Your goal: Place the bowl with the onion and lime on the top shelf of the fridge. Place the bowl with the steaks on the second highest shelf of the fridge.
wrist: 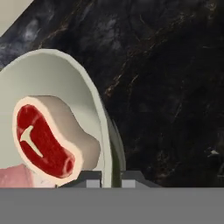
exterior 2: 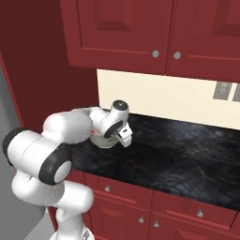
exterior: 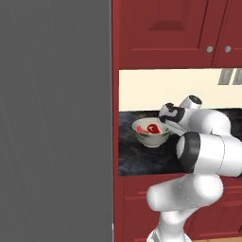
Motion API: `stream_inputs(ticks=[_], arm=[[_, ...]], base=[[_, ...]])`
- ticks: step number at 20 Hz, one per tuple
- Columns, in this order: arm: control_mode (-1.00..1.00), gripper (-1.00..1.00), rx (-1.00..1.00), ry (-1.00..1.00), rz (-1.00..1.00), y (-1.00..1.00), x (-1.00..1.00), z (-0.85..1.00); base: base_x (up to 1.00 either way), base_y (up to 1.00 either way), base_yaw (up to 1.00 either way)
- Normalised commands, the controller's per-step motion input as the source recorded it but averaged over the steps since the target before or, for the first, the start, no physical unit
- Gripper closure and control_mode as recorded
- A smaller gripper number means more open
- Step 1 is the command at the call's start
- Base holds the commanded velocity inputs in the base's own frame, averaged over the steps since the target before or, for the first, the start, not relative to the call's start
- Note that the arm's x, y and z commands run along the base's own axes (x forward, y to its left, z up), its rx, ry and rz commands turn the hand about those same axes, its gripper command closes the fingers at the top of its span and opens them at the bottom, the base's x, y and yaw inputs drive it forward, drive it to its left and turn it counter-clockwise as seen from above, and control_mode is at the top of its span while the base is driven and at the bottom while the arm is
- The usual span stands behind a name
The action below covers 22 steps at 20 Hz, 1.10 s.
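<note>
Steaks (wrist: 41, 142) red with pale fat rim, in bowl (wrist: 89, 100), gripper (wrist: 110, 177) pinching its rim

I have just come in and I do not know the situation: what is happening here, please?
The white arm is working at the bowl that holds the steaks, on the dark counter beside the fridge. In the hand view the gripper straddles the bowl's rim, one fingertip on each side. The bowl appears to rest on the counter.
</note>
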Motion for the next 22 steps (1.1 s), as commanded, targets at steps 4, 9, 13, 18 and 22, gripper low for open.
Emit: stream_inputs(ticks=[4,9,13,18,22], arm=[[-1.00,1.00,0.00,0.00,-0.16,-0.72,-1.00,1.00],[-1.00,1.00,0.04,-0.01,-0.14,-0.84,-1.00,1.00],[-1.00,1.00,0.06,-0.06,-0.04,-0.40,-1.00,0.98],[-1.00,1.00,0.05,-0.18,0.02,-0.23,-1.00,0.54],[-1.00,1.00,0.06,-0.26,0.11,-0.33,-1.00,0.05]], base=[[0.00,0.00,0.00],[0.00,0.00,0.00],[0.00,0.00,0.00],[0.00,0.00,0.00],[0.00,0.00,0.00]])
